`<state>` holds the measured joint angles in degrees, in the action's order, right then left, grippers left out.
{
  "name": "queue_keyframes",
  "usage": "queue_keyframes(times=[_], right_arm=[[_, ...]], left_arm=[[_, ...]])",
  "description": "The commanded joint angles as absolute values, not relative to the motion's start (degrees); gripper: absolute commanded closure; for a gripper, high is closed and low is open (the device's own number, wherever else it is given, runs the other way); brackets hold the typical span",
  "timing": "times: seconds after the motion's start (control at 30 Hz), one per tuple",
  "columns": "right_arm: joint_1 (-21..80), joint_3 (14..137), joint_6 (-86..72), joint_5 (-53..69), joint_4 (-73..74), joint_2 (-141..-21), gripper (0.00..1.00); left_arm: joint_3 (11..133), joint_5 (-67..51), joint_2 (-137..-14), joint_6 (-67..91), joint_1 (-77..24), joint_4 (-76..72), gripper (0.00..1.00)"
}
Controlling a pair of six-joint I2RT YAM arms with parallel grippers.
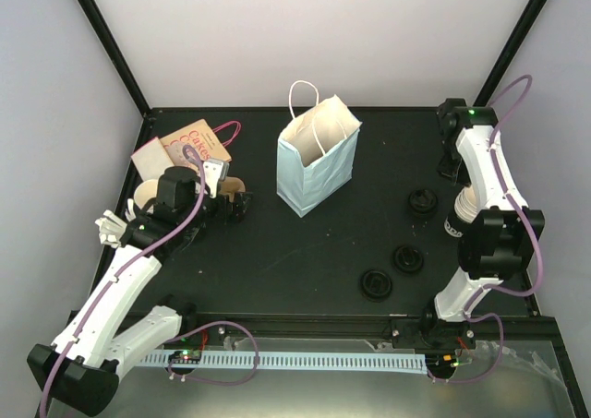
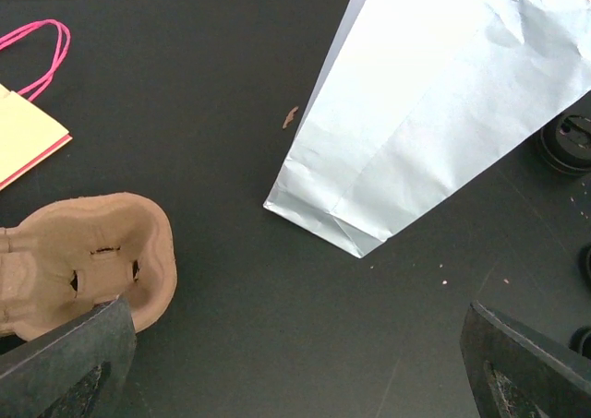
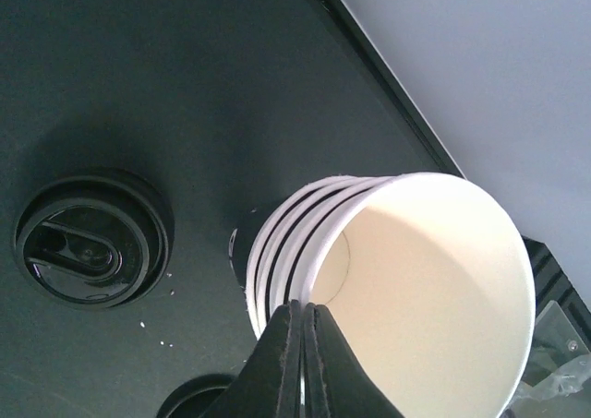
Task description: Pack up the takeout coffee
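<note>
While the blue paper bag [image 1: 319, 155] stands upright, open and apparently empty, packing looks barely begun. Left of the bag, the left gripper [image 2: 295, 372] hovers with jaws wide apart over the pulp cup carrier [image 2: 88, 252], holding nothing. Right of the bag, the right gripper [image 3: 302, 312] is pinched closed on the rim of a tilted cup stack [image 3: 397, 252]. 3 black lids [image 1: 407, 257] lie loose to the bag's right, nearer the front. Cups, lids and carrier all seem left to assemble and bag. Bare table [image 1: 277, 252] lies open in front of the bag; the table's right edge runs close beside the stack, and a flat pink-handled bag [image 1: 189, 146] crowds the far left
</note>
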<state>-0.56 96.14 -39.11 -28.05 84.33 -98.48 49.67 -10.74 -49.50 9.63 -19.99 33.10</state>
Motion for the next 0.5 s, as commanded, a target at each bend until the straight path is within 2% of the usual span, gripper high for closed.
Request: queue_keyframes(times=[0.0, 0.13, 0.23, 0.3, 0.43, 0.47], right_arm=[[0.04, 96.77, -39.19, -30.07, 83.3, -96.38, 0.99], [0.43, 99.62, -38.9, -27.82, 86.44, -97.04, 0.99], [0.03, 95.03, -37.58, -30.05, 80.56, -95.27, 0.99], [-0.54, 98.95, -38.31, -27.02, 86.84, -98.42, 0.99], [-0.61, 92.64, -37.24, -27.72, 78.6, -95.18, 0.99], [-0.99, 94.49, -37.37, -25.59, 81.82, -96.23, 0.99]], left_arm=[[49.6, -10.26, -48.87, 8.95, -20.37, 32.08, 0.01], [49.59, -10.35, -48.87, 8.9, -20.31, 31.95, 0.01], [49.75, -10.33, -48.91, 8.96, -20.3, 32.08, 0.01], [49.71, -10.39, -48.87, 8.93, -20.32, 32.08, 0.01], [49.65, -10.36, -48.78, 8.96, -20.31, 32.09, 0.01], [49.73, -10.37, -48.78, 8.96, -20.31, 32.06, 0.01]])
